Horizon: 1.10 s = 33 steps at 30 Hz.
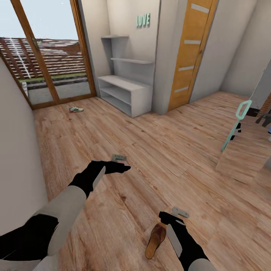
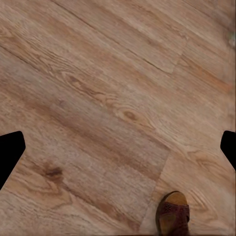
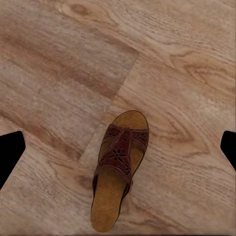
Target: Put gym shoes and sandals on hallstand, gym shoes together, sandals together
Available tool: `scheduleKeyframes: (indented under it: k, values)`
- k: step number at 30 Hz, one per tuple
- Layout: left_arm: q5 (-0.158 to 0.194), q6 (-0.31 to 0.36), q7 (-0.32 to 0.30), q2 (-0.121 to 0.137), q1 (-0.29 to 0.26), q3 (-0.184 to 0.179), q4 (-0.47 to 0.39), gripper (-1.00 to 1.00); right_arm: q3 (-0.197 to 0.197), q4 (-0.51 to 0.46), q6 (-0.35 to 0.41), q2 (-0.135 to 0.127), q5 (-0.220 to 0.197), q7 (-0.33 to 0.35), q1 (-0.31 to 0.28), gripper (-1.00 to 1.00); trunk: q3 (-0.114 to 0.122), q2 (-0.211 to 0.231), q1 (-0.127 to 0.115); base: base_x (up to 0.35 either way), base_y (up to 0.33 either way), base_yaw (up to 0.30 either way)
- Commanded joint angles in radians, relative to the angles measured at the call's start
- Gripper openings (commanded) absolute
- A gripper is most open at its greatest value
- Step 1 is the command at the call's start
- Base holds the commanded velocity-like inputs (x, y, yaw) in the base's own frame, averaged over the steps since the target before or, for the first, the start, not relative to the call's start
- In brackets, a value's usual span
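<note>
Open-fingered right gripper point(image 3: 118, 142) hovered above a brown sandal point(image 3: 118, 169) on the near corridor floor point(image 1: 158, 158), left gripper point(image 1: 121, 162) likewise open, one gym shoe point(image 1: 76, 109) lying far left near the hallstand point(image 1: 126, 90).

The sandal point(image 2: 173, 214) is cut off at the left wrist view's edge, heel unseen.

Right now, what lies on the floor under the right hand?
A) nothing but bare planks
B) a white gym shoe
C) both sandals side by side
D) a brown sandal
D: a single brown sandal lies flat on the corridor floor between the open right hand fingertips, not gripped.
</note>
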Motion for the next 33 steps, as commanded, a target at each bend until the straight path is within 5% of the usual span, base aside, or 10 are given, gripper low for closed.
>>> scheduleKeyframes:
  k: [1,7,17,33]
  values:
    - [0.006,0.018,-0.045,-0.002,-0.018,-0.007,-0.002,1.00,-0.001,0.002,0.004,0.001,-0.008,-0.004,-0.001,1.00,-0.002,0.000,0.000,0.000,0.000,0.174]
    - [0.008,0.031,-0.150,-0.011,-0.038,-0.047,-0.003,1.00,-0.002,0.007,0.003,0.001,-0.008,-0.003,0.000,1.00,-0.009,0.000,0.000,0.000,0.000,0.177]
    - [0.013,0.033,-0.241,-0.080,-0.038,-0.057,-0.003,1.00,-0.002,0.010,0.002,0.001,-0.008,-0.003,0.000,1.00,-0.012,0.000,0.000,0.000,0.000,0.047]
    - [0.007,0.018,-0.278,-0.076,-0.021,-0.059,-0.009,1.00,-0.008,0.062,0.002,0.001,-0.010,-0.005,0.000,1.00,-0.019,-0.014,0.008,0.000,0.000,-0.009]
